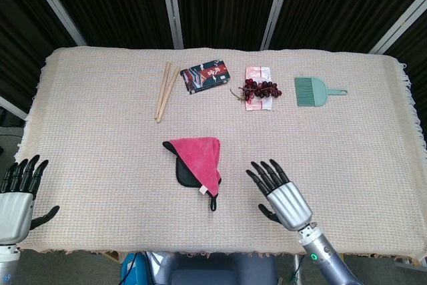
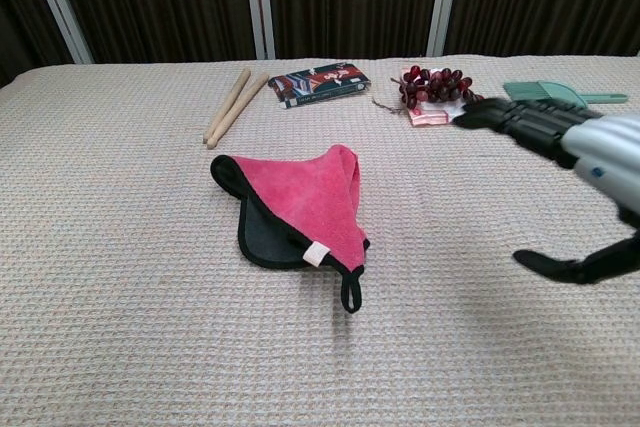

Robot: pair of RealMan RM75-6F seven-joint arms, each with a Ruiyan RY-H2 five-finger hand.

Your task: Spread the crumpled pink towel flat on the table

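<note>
The pink towel [image 1: 198,158] [image 2: 305,197] lies folded over on the table's middle, its black underside and black hanging loop showing at the front. My right hand [image 1: 281,195] [image 2: 570,162] hovers open to the right of the towel, fingers spread and pointing away from me, apart from the cloth. My left hand [image 1: 17,195] stays open at the table's front left corner, far from the towel; the chest view does not show it.
Along the far side lie two wooden sticks [image 1: 165,89], a dark printed packet [image 1: 205,76], a bunch of grapes [image 1: 260,89] on a wrapper, and a green dustpan brush [image 1: 313,91]. A woven beige cloth [image 1: 100,138] covers the table.
</note>
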